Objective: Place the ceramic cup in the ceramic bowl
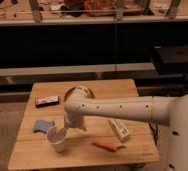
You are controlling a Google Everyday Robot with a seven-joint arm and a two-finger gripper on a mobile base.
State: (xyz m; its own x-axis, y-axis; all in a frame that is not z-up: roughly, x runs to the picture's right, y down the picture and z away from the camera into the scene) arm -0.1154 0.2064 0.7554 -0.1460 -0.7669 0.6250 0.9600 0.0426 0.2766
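Observation:
The white ceramic cup is at the front left of the wooden table, tilted a little. My gripper is at the end of the white arm and reaches down onto the cup's rim, open. The ceramic bowl, red-orange, stands at the middle back of the table. It is partly hidden behind the arm, up and to the right of the cup.
A blue sponge lies left of the cup. A dark flat packet lies at the back left. A white packet and an orange carrot lie to the right. Dark shelving stands behind the table.

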